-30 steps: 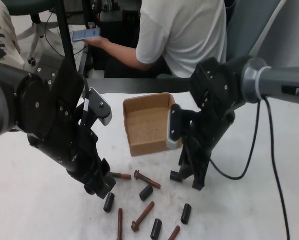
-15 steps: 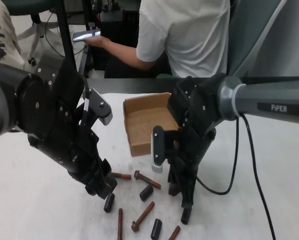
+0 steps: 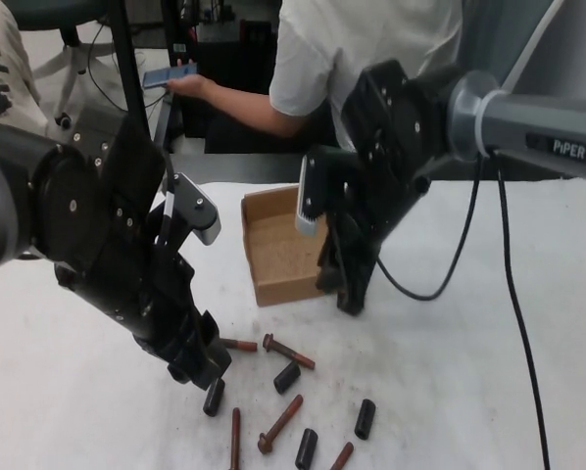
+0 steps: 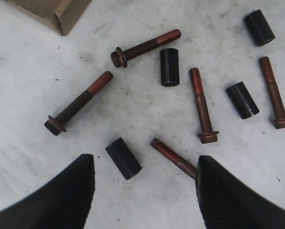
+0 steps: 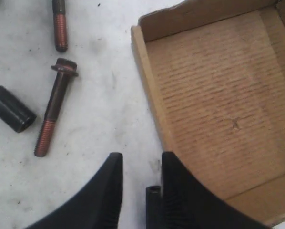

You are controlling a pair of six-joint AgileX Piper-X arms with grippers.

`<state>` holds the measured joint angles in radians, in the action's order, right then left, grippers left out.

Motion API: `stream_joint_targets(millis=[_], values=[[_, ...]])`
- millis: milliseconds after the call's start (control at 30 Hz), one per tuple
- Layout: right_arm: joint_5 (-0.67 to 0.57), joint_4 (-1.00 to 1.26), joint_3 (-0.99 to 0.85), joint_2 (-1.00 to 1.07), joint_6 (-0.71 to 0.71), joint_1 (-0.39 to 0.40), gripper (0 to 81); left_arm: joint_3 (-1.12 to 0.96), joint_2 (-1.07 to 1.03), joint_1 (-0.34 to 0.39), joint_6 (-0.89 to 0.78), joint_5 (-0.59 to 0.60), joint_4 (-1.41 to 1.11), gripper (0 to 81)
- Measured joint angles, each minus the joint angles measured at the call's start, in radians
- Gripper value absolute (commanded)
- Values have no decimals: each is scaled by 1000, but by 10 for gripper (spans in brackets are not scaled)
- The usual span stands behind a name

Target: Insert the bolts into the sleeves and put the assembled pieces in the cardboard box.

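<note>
Beside the cardboard box [image 5: 218, 95] my right gripper [image 5: 141, 164] clamps a sleeve [image 5: 153, 205], left gripper [image 4: 145, 167] hangs spread over loose bolts [image 4: 78, 104]; next I'd likely grab one to insert.

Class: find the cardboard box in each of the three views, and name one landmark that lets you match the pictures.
High view: the cardboard box lies in the middle, with the right gripper at its near corner.
Left wrist view: one corner of it, at the picture's edge.
Right wrist view: its open inside, next to the right gripper.
Shared landmark: the bolt lying nearest the box, with a black sleeve beside it.
</note>
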<state>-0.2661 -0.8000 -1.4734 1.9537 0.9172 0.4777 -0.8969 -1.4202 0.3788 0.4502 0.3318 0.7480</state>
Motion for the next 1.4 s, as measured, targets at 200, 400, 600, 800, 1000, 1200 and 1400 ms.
stream_joint_targets(millis=[200, 400, 600, 800, 1000, 1200, 1400], values=[[-2, 13, -17, 0, 2, -9, 268, 0, 0, 0, 0, 0, 0, 574], [59, 14, -17, 18, 22, -77, 268, 0, 0, 0, 0, 0, 0, 574], [52, 14, -17, 22, 22, -145, 268, 0, 0, 0, 0, 0, -9, 574], [32, -33, -17, 57, 24, -140, 268, 0, 0, 0, 0, 1, -15, 574], [27, -46, -17, 73, 24, -117, 268, 0, 0, 0, 0, 3, -22, 574], [19, -45, -17, 73, 46, -106, 268, 0, 0, 0, 0, 4, -21, 574], [17, -51, -17, 73, 47, -105, 268, 0, 0, 0, 0, 4, -21, 574]])
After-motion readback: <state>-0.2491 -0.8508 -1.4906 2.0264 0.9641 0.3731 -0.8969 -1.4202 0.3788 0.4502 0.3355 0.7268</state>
